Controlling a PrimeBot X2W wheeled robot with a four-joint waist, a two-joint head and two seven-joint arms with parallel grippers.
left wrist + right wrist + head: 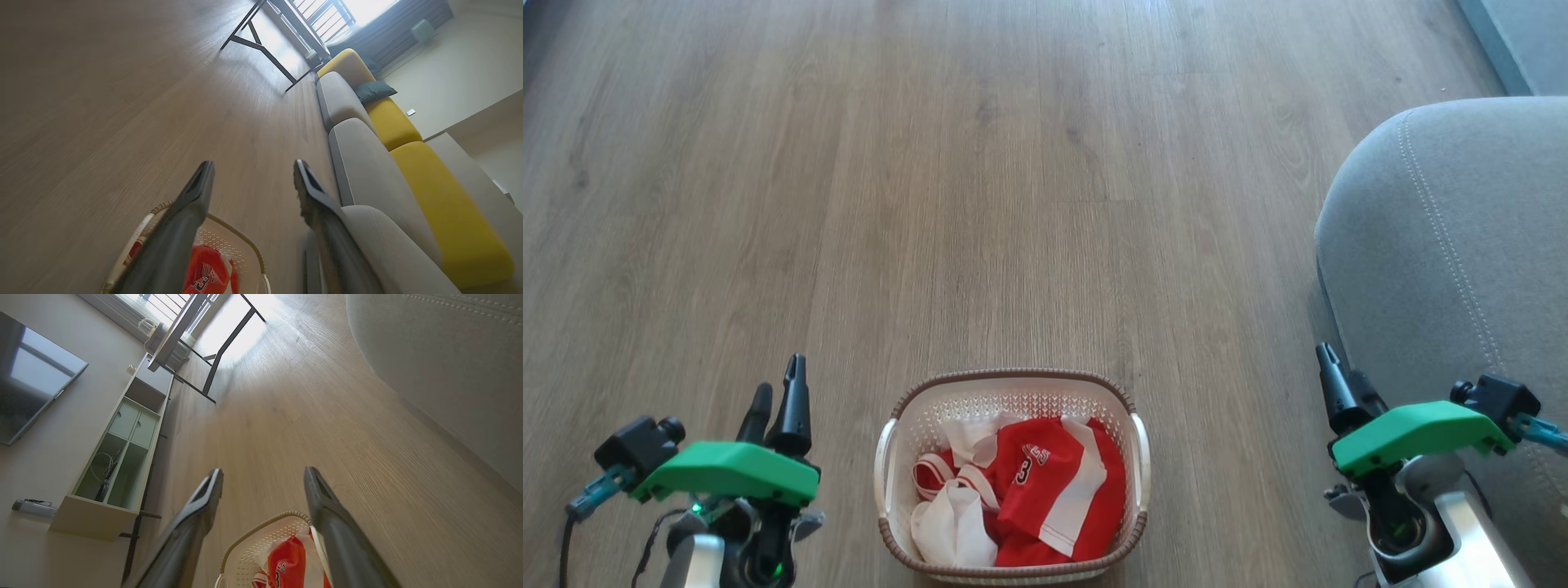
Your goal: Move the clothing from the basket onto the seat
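Wood-look plank floor (1045, 163), grey-brown, boards running away from the robot. Standing directly on it: one cream perforated laundry basket (1013, 402), brown rim, upright, well clear of the floor's edges. The grey upholstered seat (1445, 245) rests on the floor to the basket's right, not touching it. Farther off, a dark-legged table (229, 351); a low cabinet (122, 457) lines the wall edge

Clothing (1045, 490) in basket (1013, 388), seat (1445, 245) right.
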